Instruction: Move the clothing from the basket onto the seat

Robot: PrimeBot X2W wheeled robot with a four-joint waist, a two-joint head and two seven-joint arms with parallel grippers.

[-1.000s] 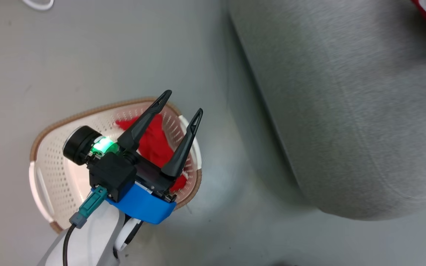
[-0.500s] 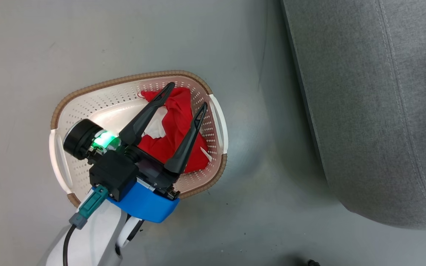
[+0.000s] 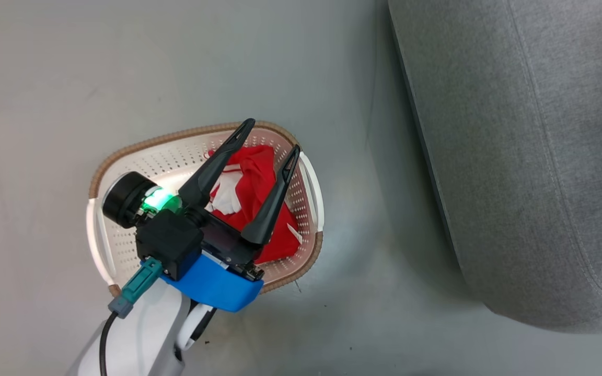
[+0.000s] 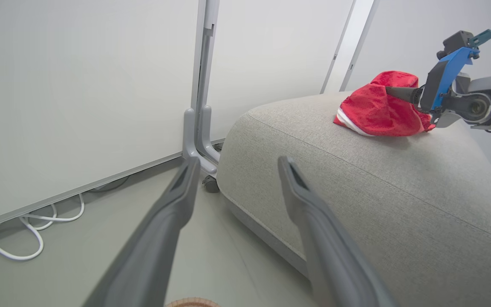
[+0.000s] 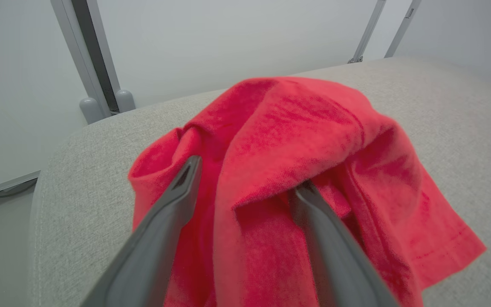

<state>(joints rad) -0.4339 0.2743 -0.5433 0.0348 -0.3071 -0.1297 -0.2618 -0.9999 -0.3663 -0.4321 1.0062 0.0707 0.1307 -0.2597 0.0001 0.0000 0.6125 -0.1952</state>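
Both grippers gape: left gripper (image 3: 272,136) has basket (image 3: 123,167) clothing (image 3: 259,172) below its jaws, right gripper (image 5: 247,172) a garment (image 5: 313,128) between, on the seat (image 5: 79,170).

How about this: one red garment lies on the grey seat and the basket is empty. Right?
No. The basket is not empty: the head view shows a second red garment lying in it. One red garment does lie on the grey seat.

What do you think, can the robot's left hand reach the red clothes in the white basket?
Probably yes. The left hand hangs open right above the bright red soft fabric clothing in the cream-white perforated plastic basket, with nothing between them.
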